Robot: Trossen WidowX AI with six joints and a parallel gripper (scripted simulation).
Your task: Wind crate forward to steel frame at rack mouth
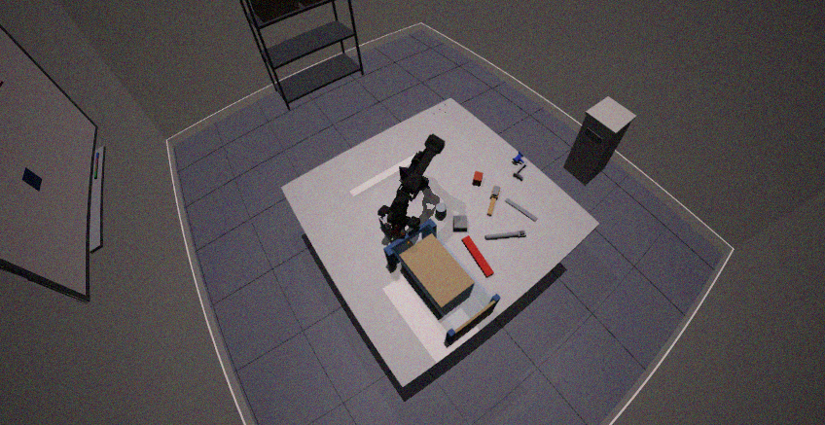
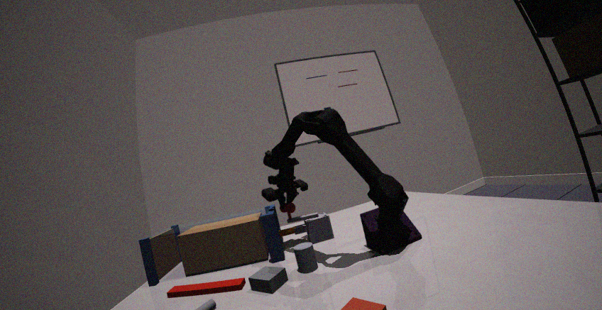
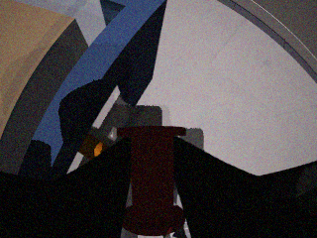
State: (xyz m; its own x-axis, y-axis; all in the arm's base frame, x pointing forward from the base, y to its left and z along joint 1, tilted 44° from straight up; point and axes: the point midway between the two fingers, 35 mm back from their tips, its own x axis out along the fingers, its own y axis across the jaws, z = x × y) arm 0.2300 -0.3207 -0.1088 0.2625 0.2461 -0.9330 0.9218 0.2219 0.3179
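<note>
Firstly, one black gripper (image 1: pixel 396 234) (image 2: pixel 287 202) (image 3: pixel 151 143), fingers clamped about the red knob (image 2: pixel 287 208) (image 3: pixel 152 169) of the winch handle, above the bench (image 1: pixel 330 200) (image 2: pixel 464 239) (image 3: pixel 223 89). One crate (image 1: pixel 437 270) (image 2: pixel 223 245) (image 3: pixel 30 45), tan-topped, appearing flat inside the guard cubby, its front close to the blue frame (image 1: pixel 424 225) (image 2: pixel 272 233) (image 3: pixel 99 55); contact cannot be told. One hand winch (image 2: pixel 319 228), grey, outside that frame, the crank arm by its top; key seating unclear. One orange piece (image 2: pixel 287 231) (image 3: pixel 98 149) between frame and winch. One grey cylinder (image 1: pixel 440 211) (image 2: pixel 305 258), upright; one grey block (image 1: pixel 460 223) (image 2: pixel 267 279), near it. One red bar (image 1: pixel 477 256) (image 2: pixel 206 288), lying alongside the cubby. One orange-red block (image 1: pixel 477 178) (image 2: pixel 363 304), apart. One wooden-handled tool (image 1: pixel 491 203), lying between that block and a grey wrench (image 1: pixel 505 235).
</note>
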